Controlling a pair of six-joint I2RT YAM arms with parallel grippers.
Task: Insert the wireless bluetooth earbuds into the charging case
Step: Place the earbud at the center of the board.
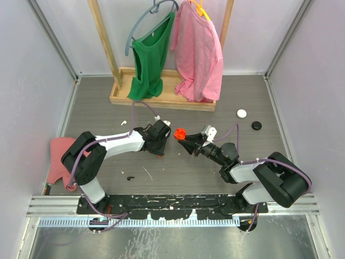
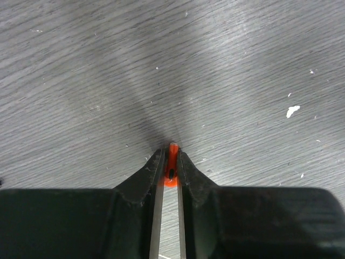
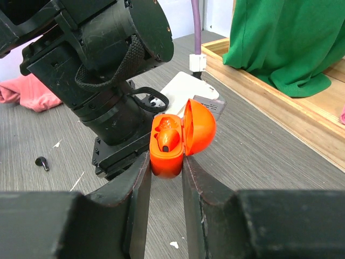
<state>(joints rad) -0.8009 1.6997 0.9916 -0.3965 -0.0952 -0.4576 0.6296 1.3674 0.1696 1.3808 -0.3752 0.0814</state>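
Left wrist: L claw (image 2: 171, 157) nips earbud (image 2: 172, 148); right wrist: R claw (image 3: 166, 174) grips open case (image 3: 197, 127).

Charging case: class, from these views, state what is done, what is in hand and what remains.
Done: the open charging case, gripped by the right claw, already holds an orange earbud. In hand: the left claw pinches a second earbud, orange too. Left: seating it; a black earbud lies on the table.

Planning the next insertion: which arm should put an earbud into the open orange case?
Left. The left gripper pinches an orange earbud between its fingertips, ready to carry over. The right gripper is shut on the charging case, lid open, so it can only hold it steady.
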